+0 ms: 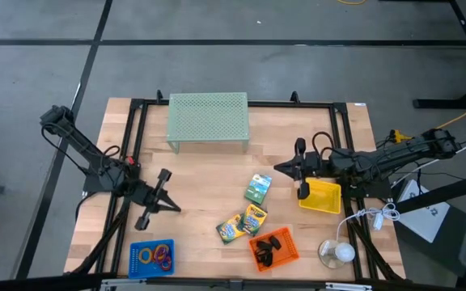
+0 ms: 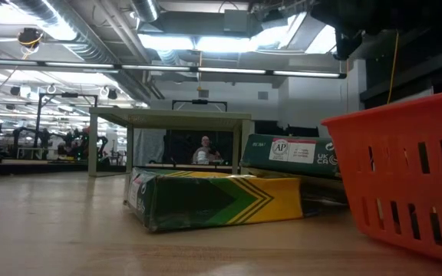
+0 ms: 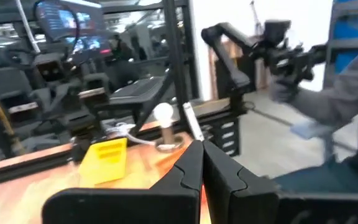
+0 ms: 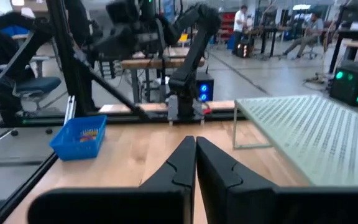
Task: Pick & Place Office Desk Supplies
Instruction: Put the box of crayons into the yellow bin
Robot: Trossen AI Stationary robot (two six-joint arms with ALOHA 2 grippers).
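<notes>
Both of my grippers are clenched on nothing right now: left gripper (image 1: 162, 196) hangs over bare wood on its side of the bench (image 1: 209, 182), right gripper (image 1: 291, 167) sits just beside the yellow bin (image 1: 322, 196), fingers pressed tip to tip in each wrist view.

So I'd call this the between-picks step. Purple, orange and yellow rings (image 1: 158, 255) already lie in the blue bin (image 1: 138, 247), black clips (image 1: 268, 250) in the orange slotted basket (image 1: 285, 240). The yellow bin looks empty, though my right arm covers part of it, so not 100% sure. Three crayon boxes are loose on the wood: one (image 1: 257, 187) near the yellow bin, two (image 1: 243, 222) touching each other by the orange basket.

Next move, I reckon: left gripper moves and spreads its fingers, while the right one stays where it is, shut. That lone box is glossy flat cardboard, green and light blue, square-edged, so it should hold fine if I'm centred. The pale green mesh riser (image 1: 209, 120) stays out of it.
</notes>
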